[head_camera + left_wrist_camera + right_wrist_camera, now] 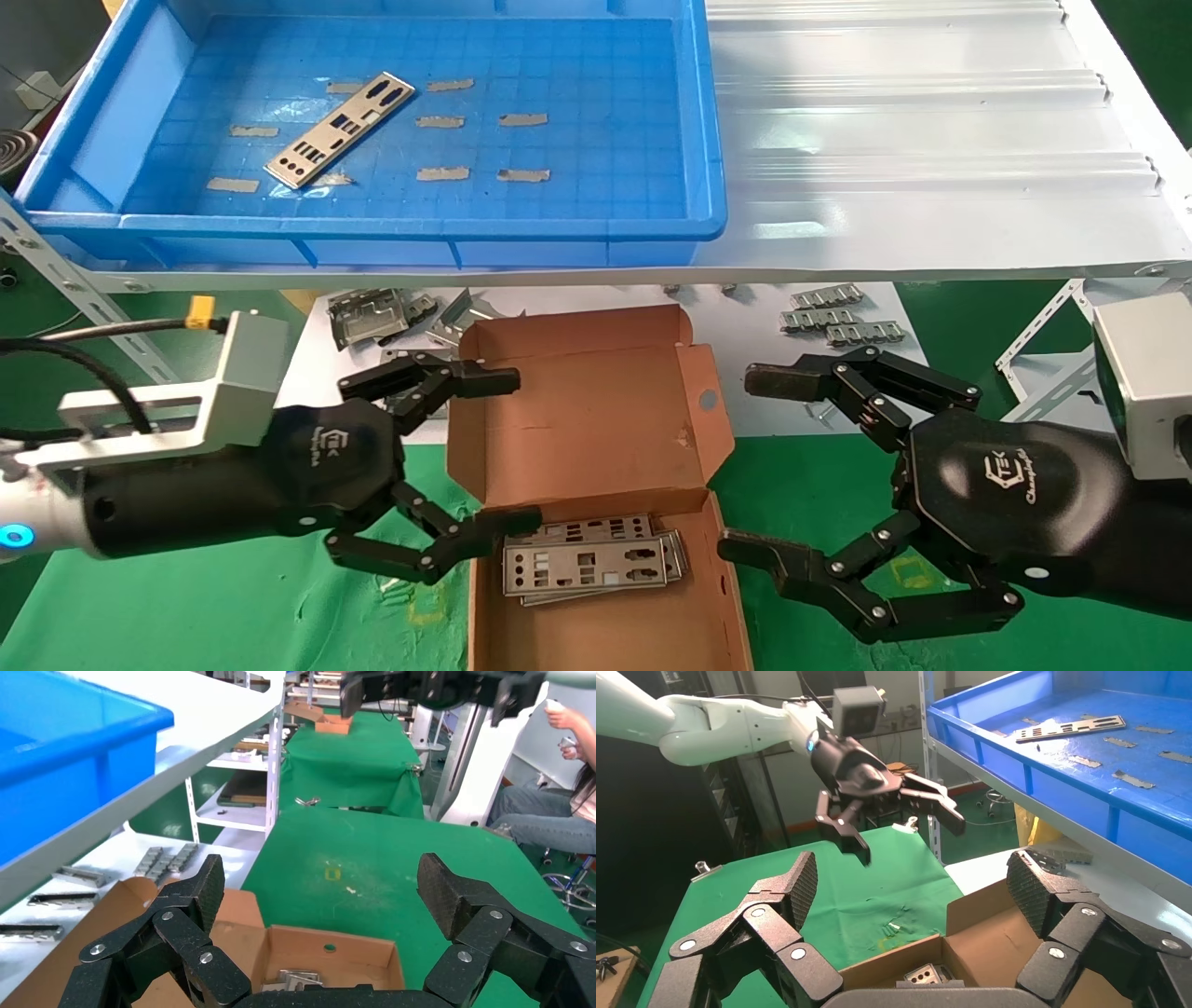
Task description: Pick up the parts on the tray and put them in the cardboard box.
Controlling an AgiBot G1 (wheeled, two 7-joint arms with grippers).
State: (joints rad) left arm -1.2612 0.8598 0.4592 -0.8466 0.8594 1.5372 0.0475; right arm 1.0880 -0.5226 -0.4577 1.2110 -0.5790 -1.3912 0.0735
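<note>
Up on the tray (112, 140) we've got one part (340, 129) left; a few sit in the cardboard box (605, 410), both the left gripper (498, 452) and right gripper (759, 466) wide open, empty.

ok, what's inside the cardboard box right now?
The cardboard box holds a stack of parts, top plate punched with cutouts. How many lie beneath is hidden. Both grippers are open, empty.

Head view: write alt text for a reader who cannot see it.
Two open black grippers, left gripper and right gripper, flank an open cardboard box holding a few stacked silver parts. Above, one more part lies in the blue tray on a white shelf.
</note>
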